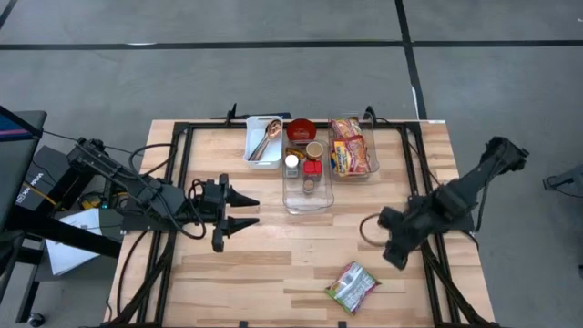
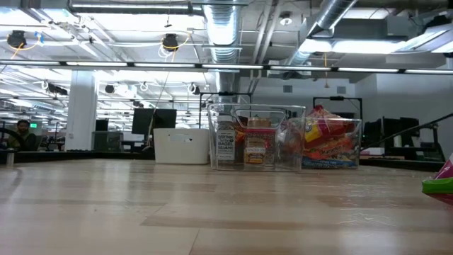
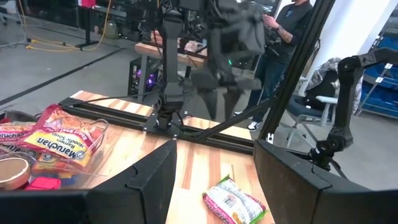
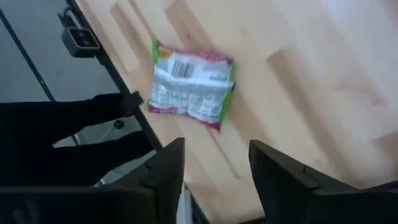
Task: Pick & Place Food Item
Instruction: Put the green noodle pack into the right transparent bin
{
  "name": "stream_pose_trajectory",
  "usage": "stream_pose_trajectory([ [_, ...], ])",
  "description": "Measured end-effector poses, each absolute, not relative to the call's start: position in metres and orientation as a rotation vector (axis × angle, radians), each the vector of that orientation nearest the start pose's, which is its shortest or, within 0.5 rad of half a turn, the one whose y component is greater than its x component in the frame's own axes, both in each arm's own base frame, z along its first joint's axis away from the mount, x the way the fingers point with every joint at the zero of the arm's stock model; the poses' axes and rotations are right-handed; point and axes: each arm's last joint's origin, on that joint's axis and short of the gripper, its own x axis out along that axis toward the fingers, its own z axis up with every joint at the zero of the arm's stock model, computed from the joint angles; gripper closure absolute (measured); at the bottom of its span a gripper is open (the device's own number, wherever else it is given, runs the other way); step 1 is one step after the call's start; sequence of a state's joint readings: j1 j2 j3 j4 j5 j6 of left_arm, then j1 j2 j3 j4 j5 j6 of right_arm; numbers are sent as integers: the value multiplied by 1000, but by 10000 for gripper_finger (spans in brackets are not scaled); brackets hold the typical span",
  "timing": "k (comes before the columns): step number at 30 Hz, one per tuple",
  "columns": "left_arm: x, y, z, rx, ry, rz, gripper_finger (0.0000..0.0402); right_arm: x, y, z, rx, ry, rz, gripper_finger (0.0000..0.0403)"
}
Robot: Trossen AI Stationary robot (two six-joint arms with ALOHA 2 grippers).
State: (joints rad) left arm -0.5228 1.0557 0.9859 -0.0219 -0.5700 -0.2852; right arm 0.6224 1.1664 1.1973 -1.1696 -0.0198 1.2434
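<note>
A snack packet lies flat on the desk near its front edge, held by nothing. The right pincer hangs just beside it, fingers apart and empty. The left pincer waits mid-desk (also parted, empty), well apart from the clear bins.

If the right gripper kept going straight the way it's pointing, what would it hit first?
Probably the snack packet lying flat on the table. The right gripper has its fingers open and aims down toward it, nothing between; exact depth is unclear.
</note>
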Motion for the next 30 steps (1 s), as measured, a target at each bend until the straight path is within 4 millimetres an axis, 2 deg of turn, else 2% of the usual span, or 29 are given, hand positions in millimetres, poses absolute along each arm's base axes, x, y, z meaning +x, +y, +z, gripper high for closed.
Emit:
stream_pose_trajectory([
  [6, 207, -102, 367, -237, 74, 48, 193, 164, 145, 276, 876, 1271, -189, 247],
  [9, 207, -103, 367, -218, 80, 10, 193, 161, 148, 249, 934, 1304, -216, 259],
  [14, 207, -104, 367, -216, 86, -29, 193, 156, 151, 218, 1008, 1310, -232, 268],
  [22, 207, -105, 368, -222, 87, -45, 193, 144, 160, 177, 1091, 1297, -168, 268],
  [30, 206, -106, 368, -225, 86, -48, 193, 140, 164, 152, 1038, 1322, -180, 266],
])
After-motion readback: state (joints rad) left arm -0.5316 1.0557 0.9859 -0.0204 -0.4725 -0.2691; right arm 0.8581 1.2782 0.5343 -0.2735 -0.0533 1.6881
